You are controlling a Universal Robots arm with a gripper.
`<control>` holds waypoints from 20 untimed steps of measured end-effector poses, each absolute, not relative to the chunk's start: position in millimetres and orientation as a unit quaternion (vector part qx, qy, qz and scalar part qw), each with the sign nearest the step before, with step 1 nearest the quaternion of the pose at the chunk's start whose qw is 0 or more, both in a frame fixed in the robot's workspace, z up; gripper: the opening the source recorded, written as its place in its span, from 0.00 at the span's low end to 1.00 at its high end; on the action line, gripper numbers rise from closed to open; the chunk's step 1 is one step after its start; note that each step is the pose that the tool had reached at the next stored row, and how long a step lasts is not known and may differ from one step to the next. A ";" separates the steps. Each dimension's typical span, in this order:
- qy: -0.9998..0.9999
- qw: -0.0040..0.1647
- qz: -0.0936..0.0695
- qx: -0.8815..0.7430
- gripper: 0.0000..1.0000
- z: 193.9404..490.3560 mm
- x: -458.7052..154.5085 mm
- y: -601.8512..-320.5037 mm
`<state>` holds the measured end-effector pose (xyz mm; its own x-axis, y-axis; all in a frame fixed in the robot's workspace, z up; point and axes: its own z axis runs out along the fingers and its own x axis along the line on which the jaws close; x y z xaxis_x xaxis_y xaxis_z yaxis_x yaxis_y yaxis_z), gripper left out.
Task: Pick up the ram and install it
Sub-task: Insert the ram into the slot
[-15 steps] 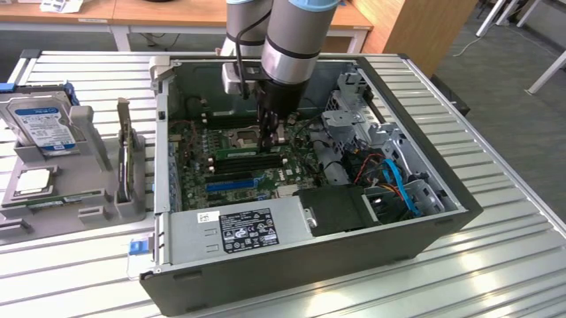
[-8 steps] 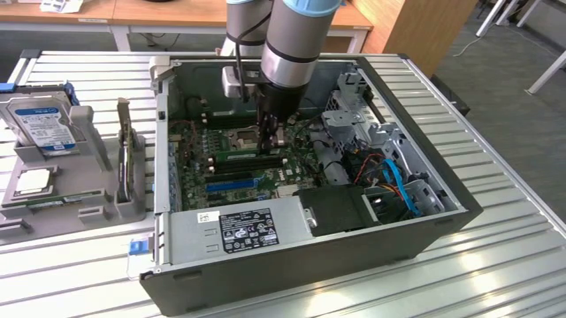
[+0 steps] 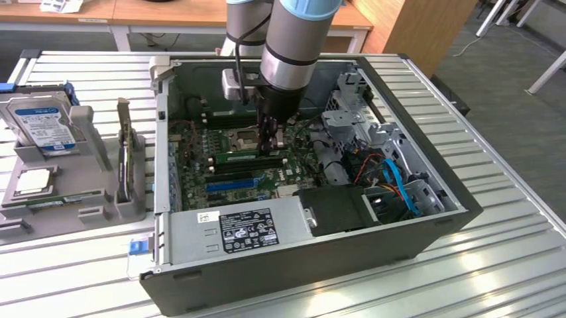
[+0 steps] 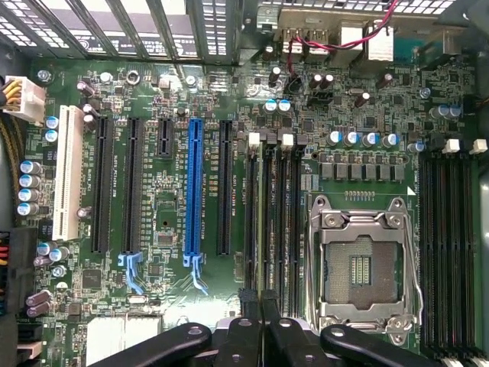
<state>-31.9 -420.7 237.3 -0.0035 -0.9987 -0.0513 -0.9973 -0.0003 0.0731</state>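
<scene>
The ram [image 3: 246, 158] is a thin green stick standing on edge in a memory slot beside the CPU socket [image 3: 243, 139], inside the open computer case [image 3: 309, 271]. My gripper [image 3: 272, 144] reaches straight down into the case and is shut on one end of the stick. In the wrist view the ram [image 4: 268, 222] appears edge-on as a narrow line running along a slot between the blue-slot area and the CPU socket [image 4: 363, 267]. The gripper [image 4: 258, 302] has its dark fingers pressed together over the stick's near end. The green motherboard [image 4: 168, 229] lies beneath.
A power supply [image 3: 238, 225] sits near the case's front wall, with a drive cage [image 3: 354, 126] and blue cables [image 3: 398, 182] on the exterior view's right. Outside the case, on the exterior view's left, stand a hard drive [image 3: 40, 126], a dark card in a holder [image 3: 124, 146] and a chip tray [image 3: 31, 182].
</scene>
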 end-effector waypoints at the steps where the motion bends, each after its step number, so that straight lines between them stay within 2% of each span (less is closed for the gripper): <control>1: -0.707 0.008 -0.044 0.706 0.12 237.3 -31.9 -420.7; 20: -0.707 0.008 -0.044 0.706 0.12 233.4 -32.0 -421.9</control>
<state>-32.0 -421.9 233.4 -0.0035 -0.9987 -0.0513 -0.9973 -0.0003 0.0732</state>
